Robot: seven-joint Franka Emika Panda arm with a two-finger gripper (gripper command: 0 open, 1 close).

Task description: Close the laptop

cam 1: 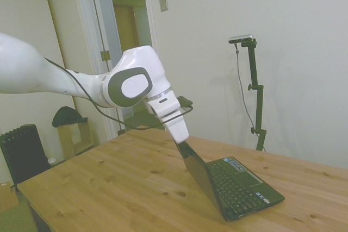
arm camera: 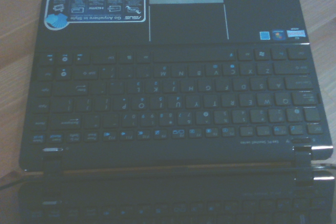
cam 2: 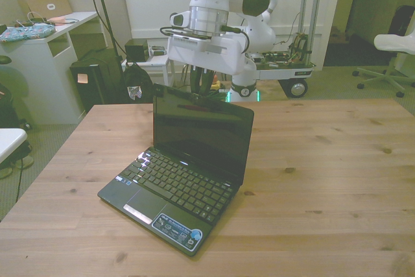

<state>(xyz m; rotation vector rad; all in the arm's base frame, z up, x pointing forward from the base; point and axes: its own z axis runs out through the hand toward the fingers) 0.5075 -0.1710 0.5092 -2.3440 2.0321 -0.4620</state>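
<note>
The fingers point(cam 2: 202, 86) sit just behind the top edge of the laptop's point(cam 2: 188, 167) raised lid, at its 12 o'clock in the front view; only dark stubs show there, and whether they are apart or together cannot be told. In the side view the fingers point(cam 1: 181, 144) meet the lid's upper edge, seemingly touching it, though contact is not certain.

On the palm rest, the wrist view shows a long dark sticker point(arm camera: 94, 11) with a blue badge and the words "Go Anywhere in Style" beside the ASUS name, printed upside down from this angle. Small coloured stickers point(arm camera: 282, 34) sit at the opposite corner of the palm rest. The key legends are readable but upside down too; a small line of print under the hinge row is too blurred to read.

The white arm point(cam 1: 65, 82) reaches out level, bends at a rounded grey-capped joint, and the wrist slopes down toward 5 o'clock in the side view.

The laptop is small, thin and black, open with its dark screen tilted back a little past upright. It rests on the wooden bench point(cam 2: 337, 180), at about 9 o'clock from the bench's middle in the front view, turned at an angle to the bench's edges.
</note>
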